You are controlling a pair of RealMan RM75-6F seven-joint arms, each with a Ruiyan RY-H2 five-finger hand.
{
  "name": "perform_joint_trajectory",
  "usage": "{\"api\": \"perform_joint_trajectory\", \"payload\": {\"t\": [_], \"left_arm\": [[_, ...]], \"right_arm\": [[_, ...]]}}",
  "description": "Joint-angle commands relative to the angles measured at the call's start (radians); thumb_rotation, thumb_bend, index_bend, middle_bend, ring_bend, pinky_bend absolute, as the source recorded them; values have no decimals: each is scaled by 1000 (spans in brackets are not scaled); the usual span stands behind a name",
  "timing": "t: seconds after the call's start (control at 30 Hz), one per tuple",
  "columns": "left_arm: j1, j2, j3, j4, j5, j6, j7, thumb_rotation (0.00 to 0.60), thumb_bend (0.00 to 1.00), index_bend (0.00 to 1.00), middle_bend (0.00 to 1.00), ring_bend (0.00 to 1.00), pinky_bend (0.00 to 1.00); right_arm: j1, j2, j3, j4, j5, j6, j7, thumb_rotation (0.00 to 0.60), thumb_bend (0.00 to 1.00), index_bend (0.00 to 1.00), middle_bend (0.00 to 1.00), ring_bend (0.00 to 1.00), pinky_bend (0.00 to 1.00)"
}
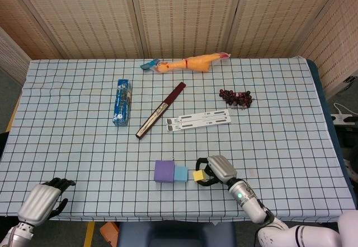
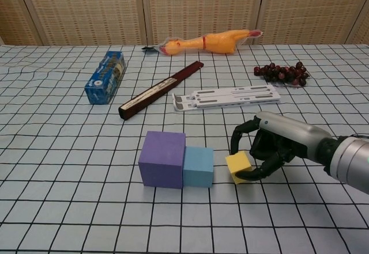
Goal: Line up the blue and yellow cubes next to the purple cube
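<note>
The purple cube (image 1: 164, 171) (image 2: 162, 159) stands on the checked cloth with the smaller blue cube (image 1: 180, 173) (image 2: 198, 166) touching its right side. The small yellow cube (image 1: 198, 175) (image 2: 239, 166) sits a short gap to the right of the blue one, tilted. My right hand (image 1: 217, 169) (image 2: 270, 146) curls around the yellow cube, its fingers (image 2: 238, 134) touching it from behind and in front. My left hand (image 1: 40, 201) hangs at the table's front left corner, fingers curled in on nothing, seen only in the head view.
Behind the cubes lie a white folded stand (image 1: 198, 120) (image 2: 227, 98), a dark red stick (image 1: 160, 110), a blue carton (image 1: 122, 102), a rubber chicken (image 1: 189, 63) and a bunch of dark grapes (image 1: 235, 97).
</note>
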Motion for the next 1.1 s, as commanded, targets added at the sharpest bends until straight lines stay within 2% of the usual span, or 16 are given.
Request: {"api": "perform_joint_trajectory", "payload": {"t": [0.03, 0.6, 0.83, 1.1], "left_arm": [[0, 0, 0, -1, 1, 1, 1, 600, 437, 329, 360, 317, 589], [-3, 3, 5, -3, 2, -9, 2, 600, 436, 348, 376, 323, 595], [-6, 10, 8, -11, -2, -20, 0, 600, 438, 395, 432, 357, 602], [-7, 12, 8, -10, -6, -24, -1, 600, 440, 410, 451, 370, 604]], "right_arm": [[-12, -2, 0, 28, -20, 2, 44, 600, 182, 551, 1000, 929, 1000], [-12, -49, 18, 153, -78, -42, 232, 600, 182, 551, 1000, 930, 1000], [2, -70, 35, 180, -82, -50, 232, 600, 182, 551, 1000, 930, 1000], [7, -84, 38, 193, -87, -58, 244, 600, 181, 551, 1000, 930, 1000]]}}
